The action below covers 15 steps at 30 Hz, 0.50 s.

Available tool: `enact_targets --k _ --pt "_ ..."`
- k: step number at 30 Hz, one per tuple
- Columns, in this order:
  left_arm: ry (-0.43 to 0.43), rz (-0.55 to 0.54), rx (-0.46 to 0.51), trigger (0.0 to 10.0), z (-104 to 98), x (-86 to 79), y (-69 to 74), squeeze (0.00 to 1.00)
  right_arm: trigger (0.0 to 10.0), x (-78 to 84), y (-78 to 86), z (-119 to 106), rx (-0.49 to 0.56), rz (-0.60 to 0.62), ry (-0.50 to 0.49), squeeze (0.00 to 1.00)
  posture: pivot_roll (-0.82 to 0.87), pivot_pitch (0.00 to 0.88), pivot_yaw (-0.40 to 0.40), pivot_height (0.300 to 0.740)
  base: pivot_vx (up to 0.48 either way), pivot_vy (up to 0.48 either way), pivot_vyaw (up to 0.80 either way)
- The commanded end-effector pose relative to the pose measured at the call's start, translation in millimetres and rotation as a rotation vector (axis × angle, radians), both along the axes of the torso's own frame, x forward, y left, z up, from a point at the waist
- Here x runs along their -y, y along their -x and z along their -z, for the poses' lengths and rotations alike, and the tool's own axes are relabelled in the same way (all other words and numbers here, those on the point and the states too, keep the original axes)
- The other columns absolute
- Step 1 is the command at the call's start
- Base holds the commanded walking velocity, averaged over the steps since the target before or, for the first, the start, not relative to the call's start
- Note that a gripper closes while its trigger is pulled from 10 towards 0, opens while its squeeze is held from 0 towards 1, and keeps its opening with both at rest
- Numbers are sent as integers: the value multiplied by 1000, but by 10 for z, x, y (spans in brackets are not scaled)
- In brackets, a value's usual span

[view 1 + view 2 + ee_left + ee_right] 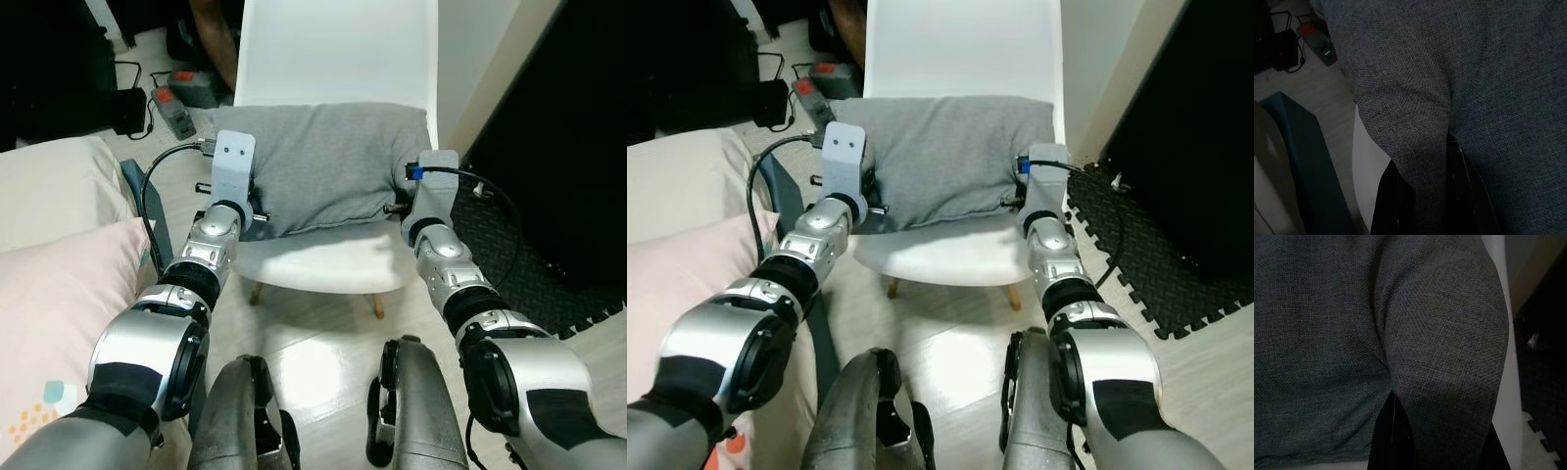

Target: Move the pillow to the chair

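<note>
Left eye view gives you the grey pillow [328, 162] already over the white chair [333, 44], its lower edge down on or just above the seat and its upper edge leaning against the backrest, so it stands propped rather than lying flat. You hold it by its two short ends, which is why it stays spread and unsagging: the left gripper [1425, 196] pinches a fold of fabric at the pillow's left end, and the right gripper [1442, 435] does the same at the right end. In each wrist view the black fingers [1388, 205] are closed down tight on a ridge of grey cloth, with fabric bulging between them, so both have a firm hold of the pillow and nothing else. Its long axis runs side to side across the chair, parallel to the backrest, broad face turned toward you and tilted slightly up. My reading is that the placing is nearly done and only letting go remains. Outward from the chair, a pale pink bed cover [49, 304] sits at your left, a black foam mat [519, 264] on the floor at your right, and a power strip [176, 108] with cables lies beyond the chair's left side
</note>
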<state>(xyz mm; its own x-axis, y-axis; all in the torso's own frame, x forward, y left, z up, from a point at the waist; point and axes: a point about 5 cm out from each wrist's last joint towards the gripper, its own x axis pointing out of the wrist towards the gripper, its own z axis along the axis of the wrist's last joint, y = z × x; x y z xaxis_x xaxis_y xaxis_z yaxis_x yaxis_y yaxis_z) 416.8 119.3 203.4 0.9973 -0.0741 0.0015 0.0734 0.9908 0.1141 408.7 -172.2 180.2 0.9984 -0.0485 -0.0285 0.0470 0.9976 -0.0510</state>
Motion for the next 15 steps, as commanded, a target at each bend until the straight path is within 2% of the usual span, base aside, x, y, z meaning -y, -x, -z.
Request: enact_targets --k 1,3,4,15 --pt "-22 -10 -5 10000 11 -55 -2 0 10000 -2 -6 -19 10 6 -10 0 -6 433 111 591 0 0 0" --pt "4 3 -16 10000 26 -56 0 0 10000 -8 -4 -20 18 -1 -28 0 -5 432 111 591 0 0 0" --pt "25 7 -19 10000 27 -62 0 1000 10000 -28 -4 -30 31 -22 -31 1000 -6 428 109 591 0 0 0" --pt "17 31 -2 10000 10 -52 1 1000 10000 -64 -8 -36 37 -40 -83 1000 -2 419 104 591 0 0 0"
